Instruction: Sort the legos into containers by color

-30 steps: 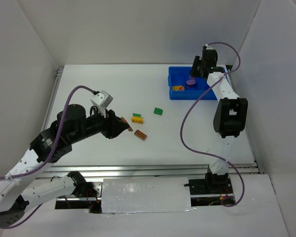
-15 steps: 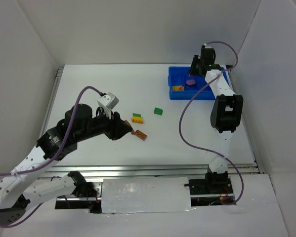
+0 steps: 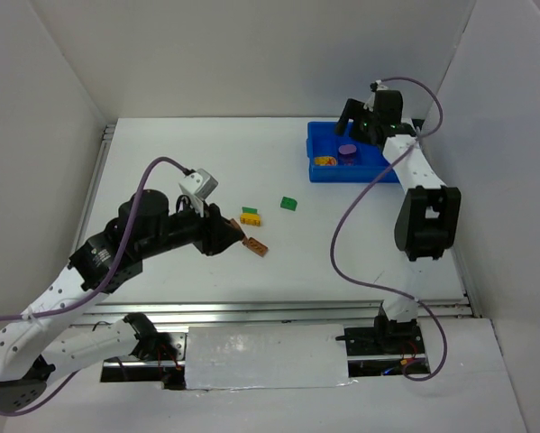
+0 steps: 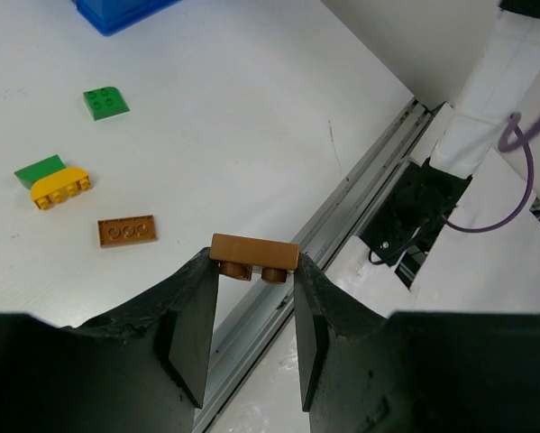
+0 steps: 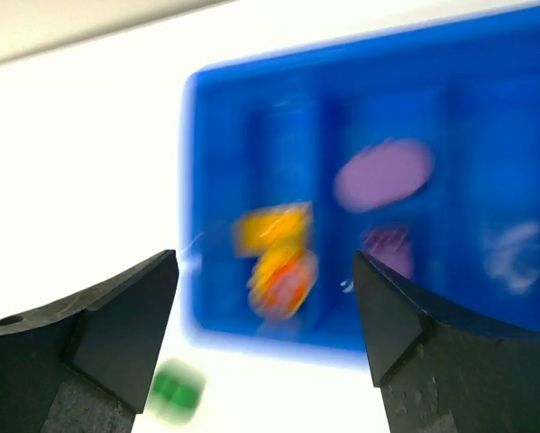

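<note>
Overhead view: bright, even, diffuse light. The white desk [image 3: 342, 262] and walls [image 3: 251, 54] return it without hot spots, and only a faint, soft-edged shadow lies beside the left arm [image 3: 116, 248]. Focus is sharp across the frame. Left wrist view: crisp, with the brown brick [image 4: 253, 252] well defined and the desk evenly lit. Right wrist view: heavy motion blur smears the blue tray [image 5: 206, 180] and its contents, the desk washes out to plain white, and only the dark right end effector [image 5: 265, 266] is sharp.
</note>
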`<state>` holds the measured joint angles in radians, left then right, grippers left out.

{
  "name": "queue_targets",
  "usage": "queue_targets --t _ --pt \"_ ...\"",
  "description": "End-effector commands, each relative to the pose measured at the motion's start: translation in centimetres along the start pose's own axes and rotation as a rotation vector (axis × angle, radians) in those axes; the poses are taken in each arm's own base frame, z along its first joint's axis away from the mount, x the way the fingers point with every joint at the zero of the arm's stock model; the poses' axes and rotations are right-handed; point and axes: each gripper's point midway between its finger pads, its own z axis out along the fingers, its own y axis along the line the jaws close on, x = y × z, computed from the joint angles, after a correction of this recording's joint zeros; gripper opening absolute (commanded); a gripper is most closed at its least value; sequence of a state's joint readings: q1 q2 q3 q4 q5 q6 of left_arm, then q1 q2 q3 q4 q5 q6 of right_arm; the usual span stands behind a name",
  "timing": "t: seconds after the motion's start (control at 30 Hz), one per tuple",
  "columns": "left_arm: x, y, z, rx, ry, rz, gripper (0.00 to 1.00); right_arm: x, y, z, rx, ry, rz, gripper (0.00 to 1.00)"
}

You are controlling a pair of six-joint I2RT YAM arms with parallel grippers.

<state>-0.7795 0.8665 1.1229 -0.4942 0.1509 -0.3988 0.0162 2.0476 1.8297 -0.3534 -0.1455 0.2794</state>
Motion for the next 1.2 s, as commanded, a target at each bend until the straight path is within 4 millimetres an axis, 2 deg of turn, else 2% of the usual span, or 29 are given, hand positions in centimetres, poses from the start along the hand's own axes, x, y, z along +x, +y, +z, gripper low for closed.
queue_targets --t 0.0,0.03,0.07,0.1,0.13,0.17,0.2,0.23,0.27,0.3,0.33,0.37,0.4,0.43,0.47,0.5,0.53,0.6,0.67,0.73,0.77,0.83,0.93,1.1,1.17 --pt "-2.4 -1.3 0.1 0.059 -0.077 -0.005 0.00 -2.5 8.4 -9.4 -0.378 -0.080 -0.028 0.85" --pt "-2.8 -1.5 0.1 0.062 -0.085 -0.015 0.00 -1.6 9.9 -11.3 -0.472 -0.061 -0.028 0.85" --pt "-3.8 -1.7 0.1 0.068 -0.117 -0.018 0.00 -2.8 12.4 -15.8 -0.596 -0.132 -0.070 0.85" --pt "-4.2 -1.7 0.2 0.066 -0.127 -0.026 0.00 1.6 13.5 -17.4 -0.737 -0.019 -0.016 0.85" --pt "-4.8 -1.9 0.2 0.077 -0.142 -0.039 0.00 2.6 14.7 -19.8 -0.827 -0.008 -0.012 0.85" --pt "-5.8 -2.3 0.0 0.091 -0.169 -0.037 0.00 1.5 16.7 -24.7 -0.959 -0.125 -0.102 0.84" --pt "-6.8 -2.7 0.0 0.107 -0.195 -0.041 0.00 5.7 17.5 -26.5 -1.073 -0.004 -0.053 0.85" --pt "-7.4 -3.1 -0.1 0.120 -0.209 -0.058 0.00 6.5 18.3 -28.7 -1.136 -0.007 -0.071 0.85" --pt "-8.5 -3.7 -0.5 0.143 -0.232 -0.058 0.00 6.4 19.3 -32.3 -1.206 -0.087 -0.147 0.86" --pt "-9.1 -3.9 -0.3 0.151 -0.243 -0.068 0.00 8.1 19.5 -33.3 -1.239 -0.049 -0.140 0.87" --pt "-9.5 -4.3 -0.4 0.168 -0.247 -0.090 0.00 9.4 20.8 -35.0 -1.292 -0.036 -0.169 0.88" --pt "-9.9 -5.1 -0.6 0.206 -0.247 -0.091 0.00 10.0 21.6 -36.8 -1.322 -0.070 -0.236 0.88" --pt "-10.4 -5.5 -0.4 0.233 -0.255 -0.106 0.00 11.9 22.6 -37.6 -1.336 0.014 -0.230 0.88" --pt "-10.6 -6.1 -0.5 0.267 -0.258 -0.103 0.00 11.8 22.5 -37.4 -1.317 0.007 -0.245 0.87" --pt "-10.6 -6.7 -0.5 0.300 -0.255 -0.101 0.00 12.7 23.4 -38.2 -1.353 0.029 -0.273 0.87" --pt "-10.4 -7.6 -0.8 0.359 -0.245 -0.094 0.00 13.0 23.6 -38.6 -1.372 0.035 -0.291 0.87" --pt "-11.0 -8.4 -1.1 0.403 -0.266 -0.089 0.00 12.9 24.0 -40.0 -1.436 0.000 -0.328 0.85" --pt "-10.5 -9.6 -1.6 0.482 -0.244 -0.075 0.00 13.5 23.8 -41.1 -1.482 0.038 -0.295 0.84" --pt "-10.6 -10.2 -1.8 0.518 -0.244 -0.075 0.00 13.7 24.1 -42.8 -1.537 0.022 -0.328 0.82" --pt "-10.4 -10.6 -2.0 0.545 -0.229 -0.076 0.00 13.6 24.7 -43.6 -1.549 0.003 -0.351 0.82" --pt "-10.4 -10.7 -2.0 0.552 -0.222 -0.078 0.00 13.9 24.9 -43.0 -1.520 0.016 -0.353 0.82" --pt "-10.3 -10.9 -2.0 0.564 -0.214 -0.072 0.00 14.2 25.9 -43.6 -1.546 0.032 -0.362 0.82" --pt "-10.0 -10.3 -1.5 0.527 -0.192 -0.079 0.00 14.5 26.6 -45.2 -1.621 0.044 -0.369 0.82" --pt "-8.9 -9.7 -0.6 0.503 -0.138 -0.100 0.00 15.1 26.5 -47.7 -1.709 0.022 -0.432 0.85" --pt "-8.7 -9.6 -0.2 0.499 -0.128 -0.106 0.00 14.8 26.7 -47.9 -1.709 0.015 -0.433 0.85"
